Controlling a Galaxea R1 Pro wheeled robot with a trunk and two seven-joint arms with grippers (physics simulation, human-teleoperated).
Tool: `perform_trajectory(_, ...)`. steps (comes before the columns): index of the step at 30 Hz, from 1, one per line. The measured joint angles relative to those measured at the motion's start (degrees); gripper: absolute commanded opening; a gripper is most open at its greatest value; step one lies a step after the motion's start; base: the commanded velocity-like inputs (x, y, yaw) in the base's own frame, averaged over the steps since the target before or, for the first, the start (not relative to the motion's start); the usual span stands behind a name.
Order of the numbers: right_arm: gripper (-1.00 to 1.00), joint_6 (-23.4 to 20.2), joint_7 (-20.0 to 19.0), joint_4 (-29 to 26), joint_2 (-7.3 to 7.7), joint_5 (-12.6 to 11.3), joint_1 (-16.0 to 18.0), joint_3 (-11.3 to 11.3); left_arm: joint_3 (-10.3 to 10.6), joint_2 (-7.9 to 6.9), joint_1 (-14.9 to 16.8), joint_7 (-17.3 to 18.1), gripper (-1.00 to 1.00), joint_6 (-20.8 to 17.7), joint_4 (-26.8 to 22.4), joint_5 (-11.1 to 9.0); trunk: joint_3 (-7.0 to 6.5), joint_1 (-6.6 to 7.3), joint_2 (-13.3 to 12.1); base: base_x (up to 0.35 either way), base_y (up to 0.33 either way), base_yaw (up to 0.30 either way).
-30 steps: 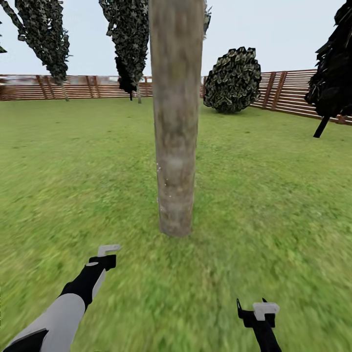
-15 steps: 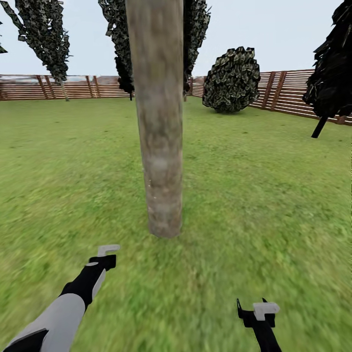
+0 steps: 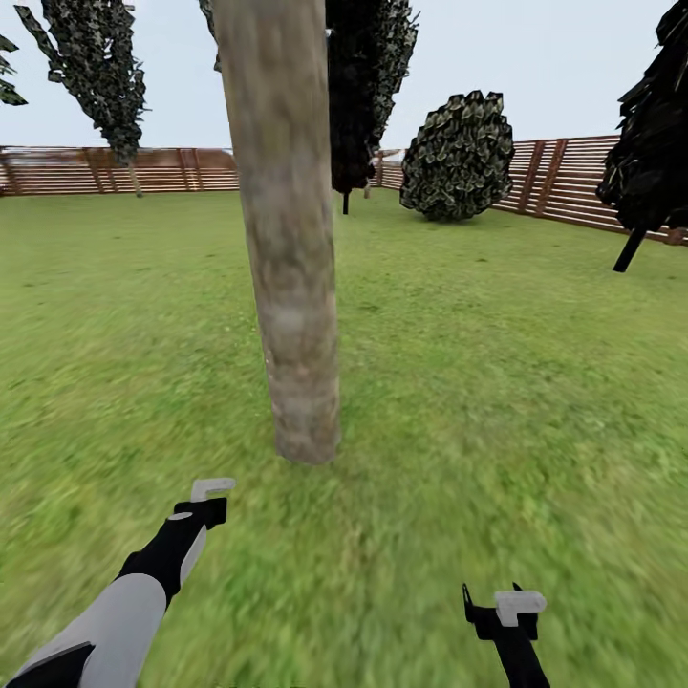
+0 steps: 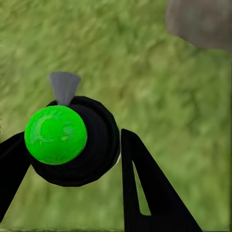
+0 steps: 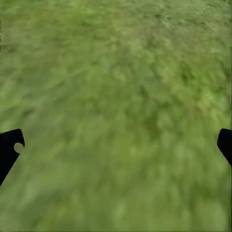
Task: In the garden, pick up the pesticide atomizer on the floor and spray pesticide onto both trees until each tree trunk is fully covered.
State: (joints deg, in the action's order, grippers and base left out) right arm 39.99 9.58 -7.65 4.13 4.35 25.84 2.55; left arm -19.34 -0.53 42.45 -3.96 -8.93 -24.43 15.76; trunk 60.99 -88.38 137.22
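Atomizer clamped, trunk ahead-left

My left gripper point(image 4: 72, 159) is closed around the pesticide atomizer point(image 4: 72, 142); my right gripper point(image 5: 116, 145) is spread, empty. The tree trunk point(image 3: 284, 239) stands just left of centre, so poorly aimed spray could land on grass point(image 3: 497, 363).

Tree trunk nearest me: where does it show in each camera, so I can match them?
Head view: the tree trunk stands left of centre, its base on the grass.
Left wrist view: its base is in the picture's upper right corner, beyond the gripped pesticide atomizer.
Right wrist view: blurred grass.
Shared landmark: the grass.
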Motion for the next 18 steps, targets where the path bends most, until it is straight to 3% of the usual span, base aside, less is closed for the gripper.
perform_trajectory(7,1.0,0.0,0.0,0.0,0.0,0.0,0.0,0.0,0.0,0.0,0.0,0.0,-1.0,0.03,0.0,-0.04,0.0,0.0,0.0,-0.001,-0.274,0.256)
perform_trajectory(15,1.0,0.0,0.0,0.0,0.0,-0.04,0.0,0.0,0.0,0.0,0.0,0.0,-1.0,0.06,0.0,-0.02,0.0,0.0,0.0,-0.06,-0.273,0.031)
perform_trajectory(18,1.0,0.0,0.0,0.0,0.0,0.01,0.0,0.0,0.0,0.0,0.0,0.0,-1.0,0.05,0.0,-0.03,0.0,0.0,0.0,-0.011,-0.108,0.0)
